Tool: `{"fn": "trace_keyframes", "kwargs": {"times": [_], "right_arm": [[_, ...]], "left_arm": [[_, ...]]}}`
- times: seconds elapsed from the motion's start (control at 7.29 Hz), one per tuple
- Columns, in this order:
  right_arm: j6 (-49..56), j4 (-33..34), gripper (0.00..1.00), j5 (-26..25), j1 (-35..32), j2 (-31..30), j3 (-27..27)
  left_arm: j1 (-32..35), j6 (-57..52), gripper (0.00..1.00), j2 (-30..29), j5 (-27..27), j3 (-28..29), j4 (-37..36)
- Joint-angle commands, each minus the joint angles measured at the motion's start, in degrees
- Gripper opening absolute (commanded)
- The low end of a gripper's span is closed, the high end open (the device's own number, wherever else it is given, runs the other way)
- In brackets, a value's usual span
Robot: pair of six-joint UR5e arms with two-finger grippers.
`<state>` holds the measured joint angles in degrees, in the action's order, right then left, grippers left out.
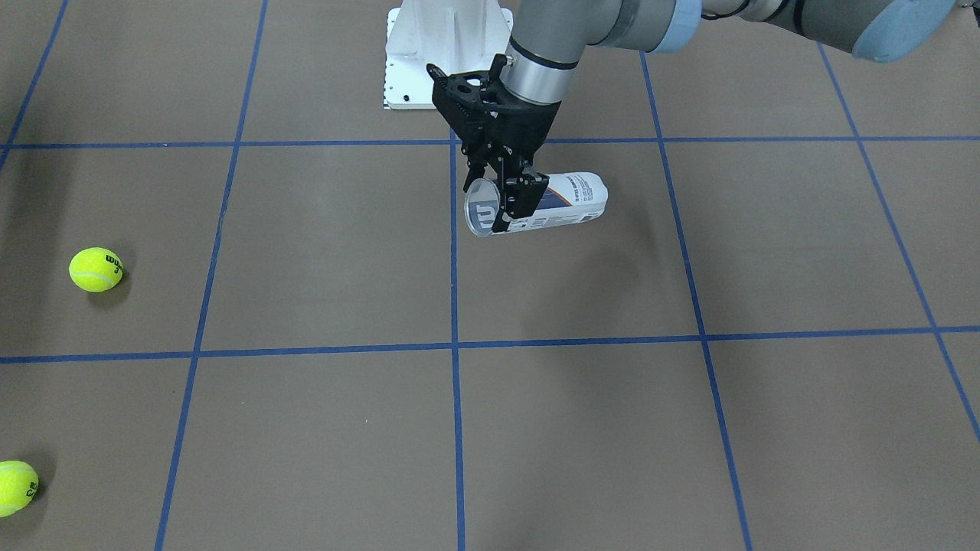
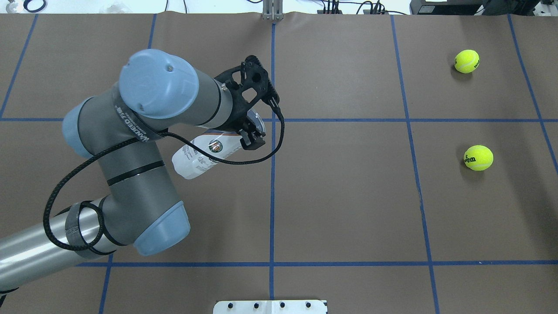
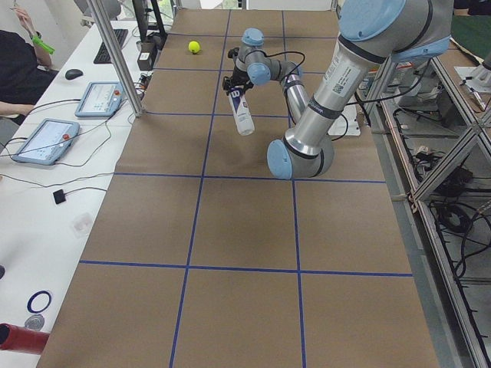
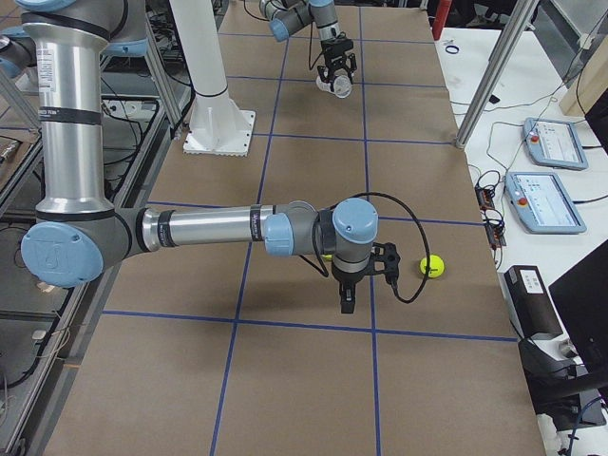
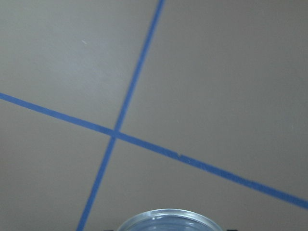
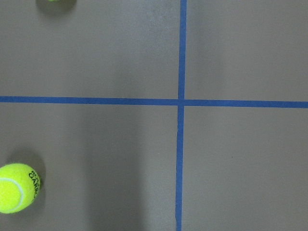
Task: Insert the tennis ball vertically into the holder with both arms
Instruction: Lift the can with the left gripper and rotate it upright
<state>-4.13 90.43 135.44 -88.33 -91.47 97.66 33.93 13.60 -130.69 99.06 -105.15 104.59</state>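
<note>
Nearest the robot, the white pedestal base (image 2: 270, 306) stands at the edge of the table (image 2: 348, 209). Beyond it, just left of the centre line, the left gripper (image 1: 501, 200) has its fingers clamped across the holder (image 1: 570, 200) just behind its open mouth. The holder is held clear of the brown paper and tilted, mouth toward the far side, closed end slanting down toward the robot. On the right lie the nearer tennis ball (image 2: 478, 157) and the farther tennis ball (image 2: 466, 61), well apart. The right gripper (image 4: 347, 302) hangs pointing down near them. It is wide open.
</note>
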Motion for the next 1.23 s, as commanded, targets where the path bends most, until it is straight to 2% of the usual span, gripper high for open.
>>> {"fn": "trace_keyframes", "kwargs": {"times": [0.0,0.14,0.41,0.69,0.82,1.1], "right_arm": [[-0.09,0.01,0.99,0.0,0.0,0.32,0.42],[0.0,0.01,0.99,0.0,0.0,0.5,0.6],[-0.09,0.09,0.99,0.0,-0.09,0.33,1.65],[-0.09,0.09,0.99,0.0,-0.09,0.33,2.09],[0.0,0.01,0.99,0.0,-0.01,0.32,2.01],[0.0,0.09,0.99,0.0,-0.01,0.15,2.0]], "left_arm": [[0.09,17.65,0.03,3.22,-12.51,0.56,27.55],[0.08,19.52,0.03,4.98,-16.84,1.96,36.73],[-0.53,24.37,0.03,9.98,-29.3,9.92,59.9],[-4.03,22.37,0.03,11.5,-36.54,23.96,85.49],[-5.7,14.96,0.03,12.38,-36.92,25.42,89.26],[-6.51,10.75,0.03,12.56,-36.75,25.44,88.86]]}}
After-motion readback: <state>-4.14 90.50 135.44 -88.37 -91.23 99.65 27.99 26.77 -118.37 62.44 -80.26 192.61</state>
